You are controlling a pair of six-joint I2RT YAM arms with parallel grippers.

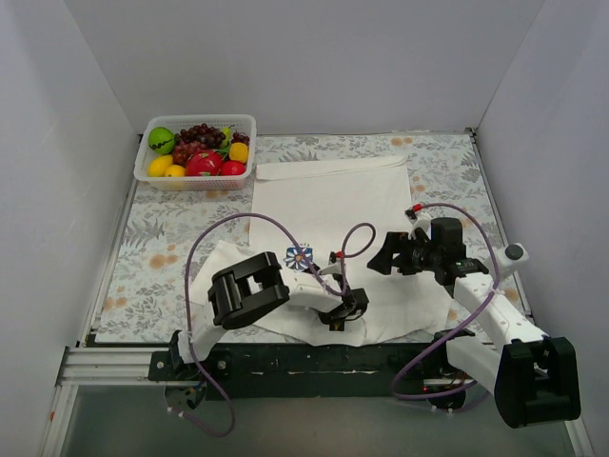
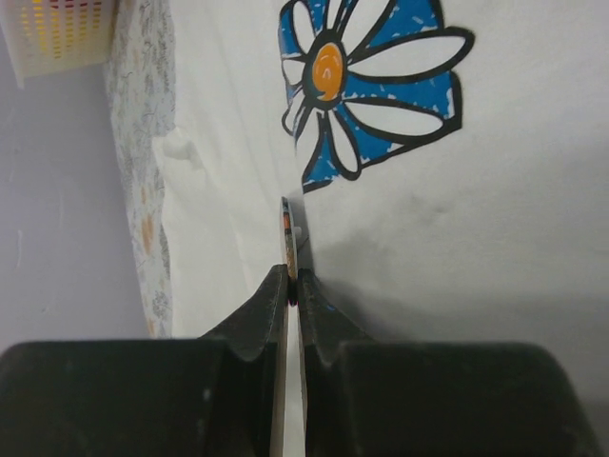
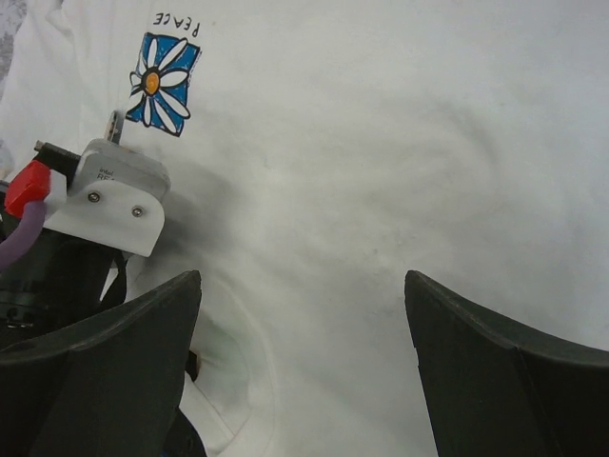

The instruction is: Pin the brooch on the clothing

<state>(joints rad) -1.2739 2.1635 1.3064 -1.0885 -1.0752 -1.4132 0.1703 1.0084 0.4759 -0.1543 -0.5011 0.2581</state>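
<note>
The white T-shirt (image 1: 324, 205) lies flat on the table, its blue-and-white daisy print (image 1: 299, 257) on the chest. My left gripper (image 2: 292, 281) is shut on the brooch (image 2: 288, 233), a thin disc seen edge-on, held upright just below the daisy (image 2: 366, 86) and close over the cloth (image 2: 476, 238). In the top view the left gripper (image 1: 314, 268) sits right of the daisy. My right gripper (image 1: 385, 257) is open and empty, hovering over the shirt's middle (image 3: 381, 143). Its view shows the brooch (image 3: 115, 127) beside the daisy (image 3: 162, 84).
A white basket of plastic fruit (image 1: 195, 152) stands at the back left, also in the left wrist view (image 2: 57, 38). The flowered tablecloth (image 1: 152, 248) shows around the shirt. White walls close in three sides. The left wrist's white camera mount (image 3: 109, 186) sits near my right fingers.
</note>
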